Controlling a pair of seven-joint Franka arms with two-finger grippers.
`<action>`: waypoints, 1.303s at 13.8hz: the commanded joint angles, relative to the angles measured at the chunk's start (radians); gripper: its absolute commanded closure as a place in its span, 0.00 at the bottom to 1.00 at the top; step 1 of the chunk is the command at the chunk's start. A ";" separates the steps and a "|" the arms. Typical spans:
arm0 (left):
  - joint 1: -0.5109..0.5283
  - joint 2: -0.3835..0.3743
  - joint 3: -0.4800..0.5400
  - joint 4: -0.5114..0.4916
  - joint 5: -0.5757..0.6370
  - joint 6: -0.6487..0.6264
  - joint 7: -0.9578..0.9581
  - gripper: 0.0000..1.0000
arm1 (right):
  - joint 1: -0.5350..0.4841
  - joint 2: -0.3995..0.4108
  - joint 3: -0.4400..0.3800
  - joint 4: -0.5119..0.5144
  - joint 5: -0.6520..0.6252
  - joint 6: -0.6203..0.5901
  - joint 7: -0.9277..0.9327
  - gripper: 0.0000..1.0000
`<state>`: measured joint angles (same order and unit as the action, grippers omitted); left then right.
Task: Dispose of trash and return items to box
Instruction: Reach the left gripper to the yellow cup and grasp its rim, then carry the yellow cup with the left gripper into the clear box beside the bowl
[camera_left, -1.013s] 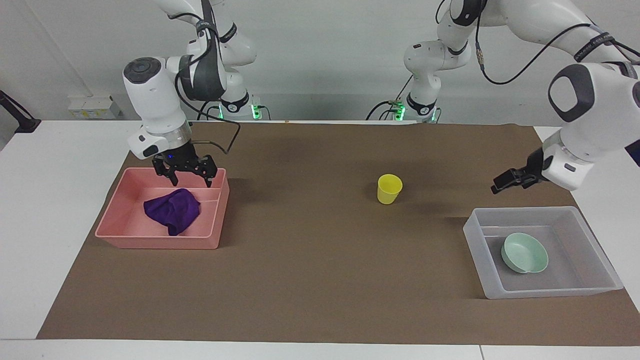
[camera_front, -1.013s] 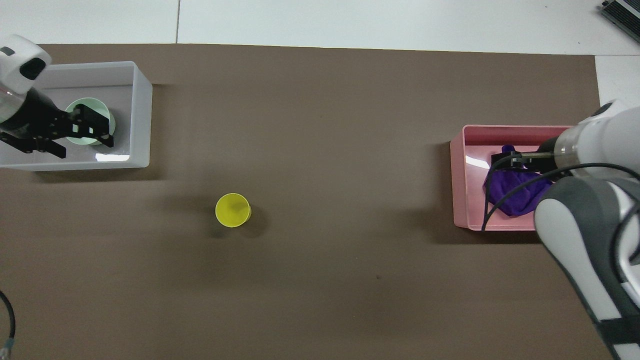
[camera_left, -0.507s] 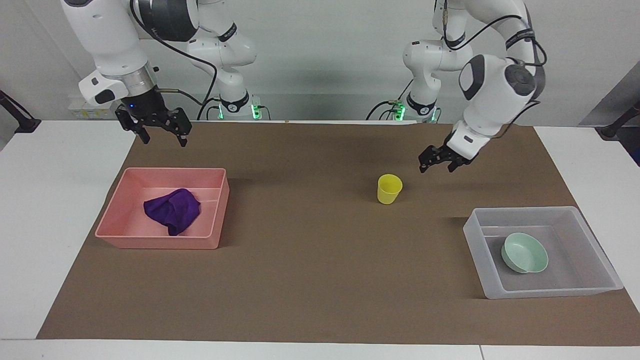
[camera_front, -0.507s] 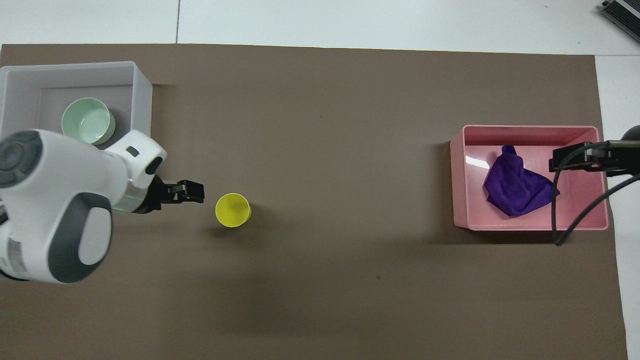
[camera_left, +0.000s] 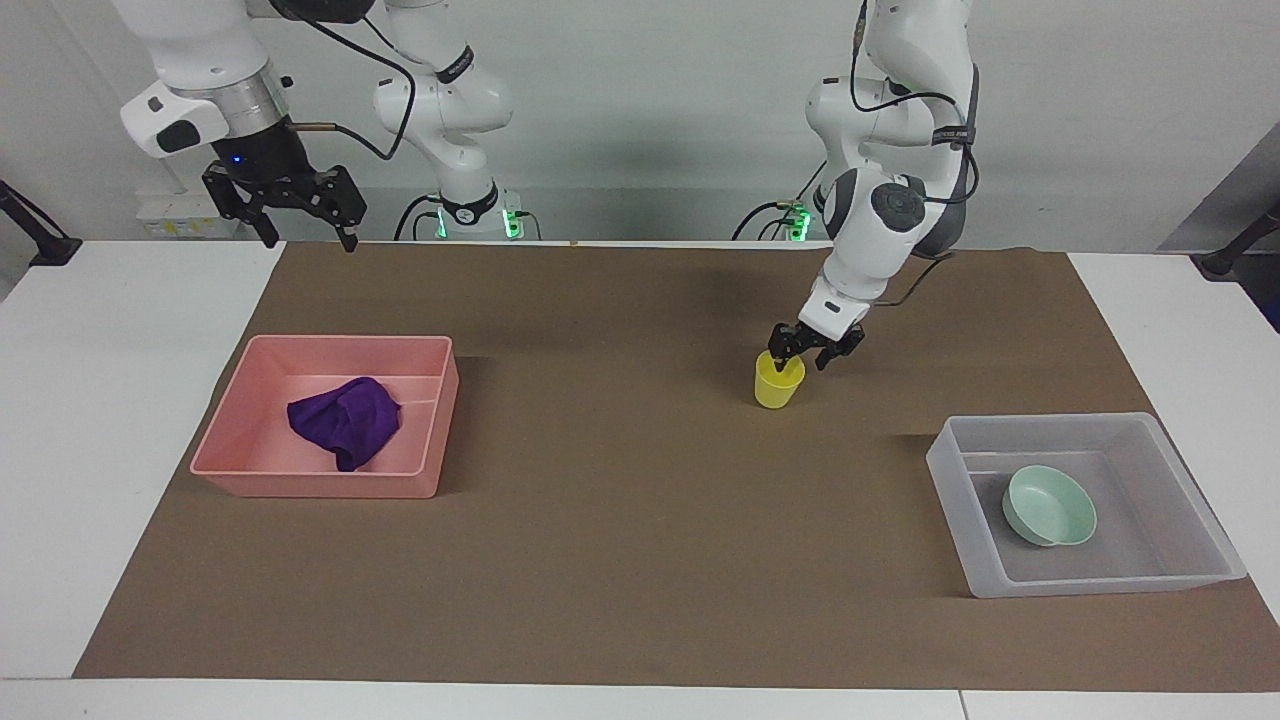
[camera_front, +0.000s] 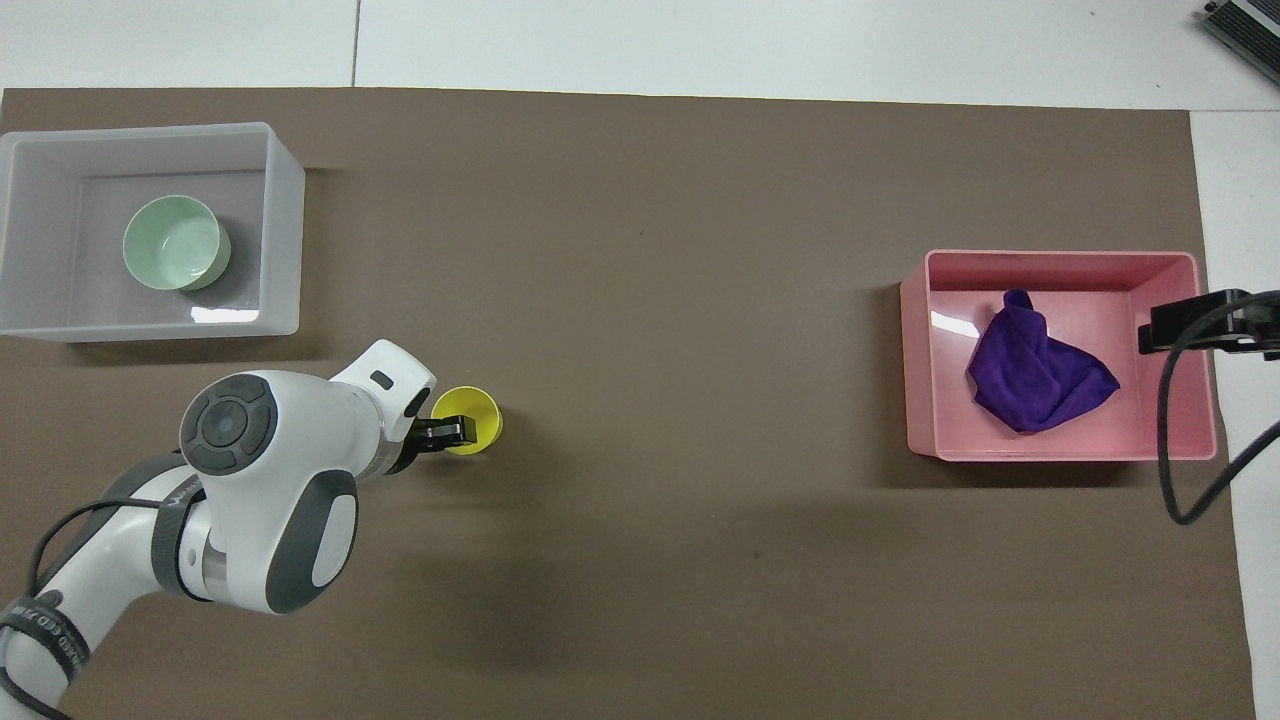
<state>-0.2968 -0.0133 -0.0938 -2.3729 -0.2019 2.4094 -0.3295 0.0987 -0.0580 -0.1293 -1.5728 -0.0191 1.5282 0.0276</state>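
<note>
Brown matting covers the surface where the left gripper has swung from the translucent clear-white box, which holds the mint-green bowl, to the small yellow plastic cup, jaws narrowing on its rim; grip unconfirmed. Right gripper, jaws open, has lifted off the pink bin holding the purple cloth.

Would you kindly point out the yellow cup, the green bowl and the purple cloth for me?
yellow cup (camera_left: 777, 391), facing view, on its outer wall.
green bowl (camera_left: 1050, 505), facing view, on its inside.
purple cloth (camera_front: 1040, 372), overhead view, on the middle of the crumpled fabric.
</note>
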 joint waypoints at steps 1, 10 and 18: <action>-0.008 -0.001 0.016 0.007 -0.016 0.013 -0.034 1.00 | -0.005 -0.035 0.003 -0.059 -0.001 0.026 -0.043 0.00; 0.195 0.048 0.023 0.522 0.004 -0.614 -0.083 1.00 | -0.005 -0.045 0.003 -0.076 -0.002 0.026 -0.043 0.00; 0.518 0.318 0.025 0.888 0.145 -0.653 0.200 1.00 | -0.008 -0.028 0.002 -0.046 0.015 0.010 -0.037 0.00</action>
<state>0.2019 0.1693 -0.0543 -1.6195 -0.1034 1.7474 -0.1552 0.0988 -0.0728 -0.1291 -1.6111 -0.0186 1.5317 0.0083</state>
